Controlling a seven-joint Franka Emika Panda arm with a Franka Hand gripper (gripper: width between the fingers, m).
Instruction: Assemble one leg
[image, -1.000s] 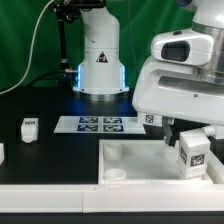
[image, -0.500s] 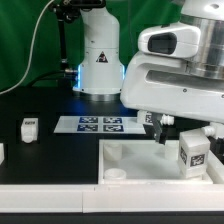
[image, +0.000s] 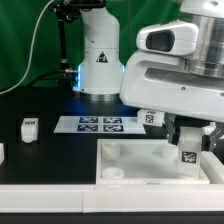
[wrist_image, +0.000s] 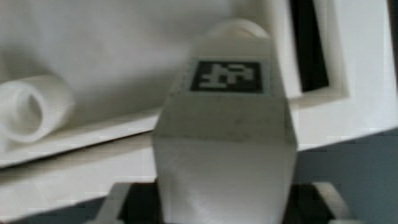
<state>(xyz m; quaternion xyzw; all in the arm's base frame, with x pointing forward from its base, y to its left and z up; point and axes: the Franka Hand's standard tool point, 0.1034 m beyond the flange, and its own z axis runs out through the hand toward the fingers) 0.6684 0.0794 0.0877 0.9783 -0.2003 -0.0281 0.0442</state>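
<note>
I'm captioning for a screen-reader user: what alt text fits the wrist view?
A white leg with a black-and-white marker tag fills the view, clamped in the gripper; behind it lies the white tray-like piece with a round socket.

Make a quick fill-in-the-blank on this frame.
The gripper is ___ on a leg.
The tray is coloured ___.
A second leg lies to the exterior view's ___ of the marker board.
Missing: shut; white; left.
</note>
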